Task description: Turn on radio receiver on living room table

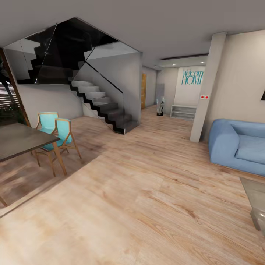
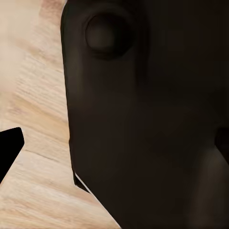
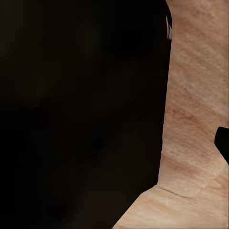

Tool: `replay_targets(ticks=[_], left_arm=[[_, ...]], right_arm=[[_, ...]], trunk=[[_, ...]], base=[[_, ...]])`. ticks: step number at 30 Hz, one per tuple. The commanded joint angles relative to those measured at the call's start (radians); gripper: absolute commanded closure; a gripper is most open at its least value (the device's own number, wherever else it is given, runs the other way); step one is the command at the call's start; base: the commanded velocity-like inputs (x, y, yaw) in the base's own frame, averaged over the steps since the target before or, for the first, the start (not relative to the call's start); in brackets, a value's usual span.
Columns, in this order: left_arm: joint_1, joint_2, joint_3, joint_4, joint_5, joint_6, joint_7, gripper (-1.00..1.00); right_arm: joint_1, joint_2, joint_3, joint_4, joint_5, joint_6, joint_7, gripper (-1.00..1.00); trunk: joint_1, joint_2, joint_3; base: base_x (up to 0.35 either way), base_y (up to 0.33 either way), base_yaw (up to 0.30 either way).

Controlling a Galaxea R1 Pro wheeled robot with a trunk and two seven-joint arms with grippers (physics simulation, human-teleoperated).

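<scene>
Wooden floor, blue sofa

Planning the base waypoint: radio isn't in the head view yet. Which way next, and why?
Probably turn the base right and roll toward the blue sofa. A glossy corner of the low table peeks in at the head view's right edge, beside the sofa. The dining table and teal chairs lie left, the stairs ahead, so only that side looks promising.

Blue sofa right, staircase beyond wooden floor.
</scene>
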Motion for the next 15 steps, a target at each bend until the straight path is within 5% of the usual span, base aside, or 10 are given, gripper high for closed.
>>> replay_targets(ticks=[1,11,15], left_arm=[[0.005,-0.006,0.001,-0.005,0.001,-0.005,0.003,-1.00],[0.010,-0.062,0.002,0.006,0.002,-0.020,-0.005,-1.00],[0.010,-0.083,0.003,0.007,0.003,-0.021,-0.006,-1.00]], right_arm=[[-0.006,0.006,0.001,-0.006,0.005,-0.003,-0.001,-1.00],[-0.063,0.062,0.001,0.016,-0.005,-0.004,-0.001,-1.00],[-0.066,0.066,0.000,0.017,-0.006,-0.006,-0.002,-1.00]], trunk=[[0.000,0.000,0.000],[0.000,0.000,0.000],[0.000,0.000,0.000]], base=[[0.000,0.000,0.000],[0.000,0.000,0.000],[0.000,0.000,0.000]])
